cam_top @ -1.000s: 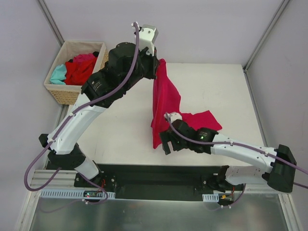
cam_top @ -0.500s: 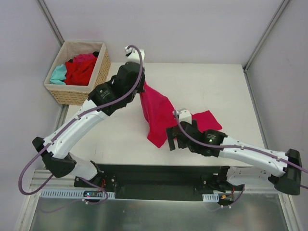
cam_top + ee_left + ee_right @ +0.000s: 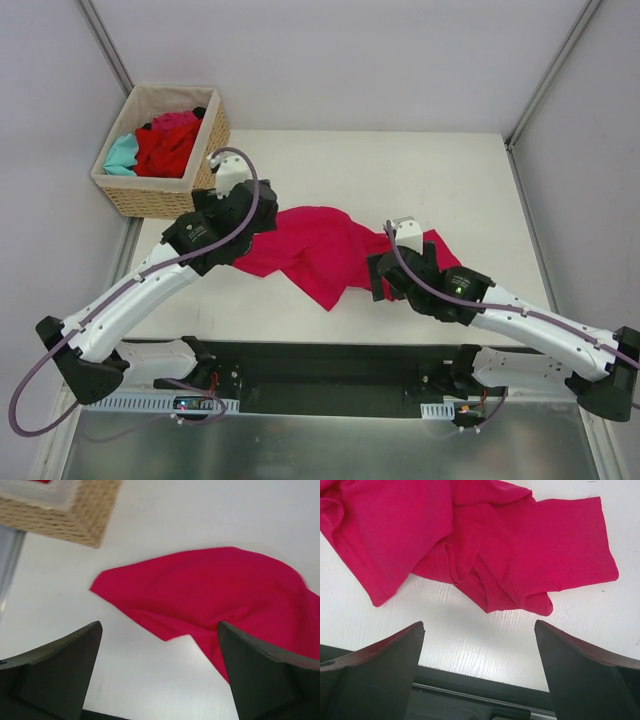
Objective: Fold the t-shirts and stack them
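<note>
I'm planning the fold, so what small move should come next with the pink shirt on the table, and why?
Probably lower the open left gripper onto the pointed corner of the magenta t-shirt and pinch it, to spread it: the shirt lies bunched, and the right gripper is open, empty.

We look down past the left gripper (image 3: pixel 160 623). Its two dark fingers (image 3: pixel 60 670) sit at the bottom corners of the view, spread wide, with nothing between them. Below and beyond them a magenta-pink t-shirt (image 3: pixel 215 590) lies crumpled on the white table (image 3: pixel 200 510). One pointed corner reaches left and a rounded fold rises at the top. A thicker ridge of cloth runs down to the right behind the right-hand finger. The cloth touches neither finger. At the upper left we note the corner of a tan wicker basket (image 3: pixel 75 515), standing on the table apart from the shirt. A grey strip (image 3: pixel 7 560) runs along the left edge.
</note>
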Controlling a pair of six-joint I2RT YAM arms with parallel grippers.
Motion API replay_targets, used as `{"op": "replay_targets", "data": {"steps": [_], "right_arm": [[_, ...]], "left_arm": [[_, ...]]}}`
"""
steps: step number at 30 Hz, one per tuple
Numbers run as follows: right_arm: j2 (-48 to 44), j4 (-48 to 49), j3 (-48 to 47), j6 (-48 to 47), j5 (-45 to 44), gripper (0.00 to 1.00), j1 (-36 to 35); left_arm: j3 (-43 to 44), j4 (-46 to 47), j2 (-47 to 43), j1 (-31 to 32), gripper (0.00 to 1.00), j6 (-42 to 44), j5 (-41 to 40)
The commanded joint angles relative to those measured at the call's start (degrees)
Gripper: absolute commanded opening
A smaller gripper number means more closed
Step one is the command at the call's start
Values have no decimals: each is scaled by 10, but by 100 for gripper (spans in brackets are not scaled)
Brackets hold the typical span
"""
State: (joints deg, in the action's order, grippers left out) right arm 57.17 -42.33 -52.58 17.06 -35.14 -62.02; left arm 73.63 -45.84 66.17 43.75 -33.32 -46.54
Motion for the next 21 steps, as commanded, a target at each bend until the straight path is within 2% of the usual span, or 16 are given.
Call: {"op": "replay_targets", "data": {"steps": [1,5,8,14,21], "right_arm": [[-2,0,10,-14,-9,97,8],[-7,1,22,-7,-14,97,20],[-21,8,43,-6,8,97,70],[-40,28,56,-32,51,97,137],[-35,41,60,-40,80,97,155]], "left_arm": [[101,2,53,107,99,18,63],[87,17,125,177,99,-17,138],[43,46,166,229,99,-31,146],[-66,77,219,248,95,-86,170],[-131,138,235,261,96,-67,189]]}}
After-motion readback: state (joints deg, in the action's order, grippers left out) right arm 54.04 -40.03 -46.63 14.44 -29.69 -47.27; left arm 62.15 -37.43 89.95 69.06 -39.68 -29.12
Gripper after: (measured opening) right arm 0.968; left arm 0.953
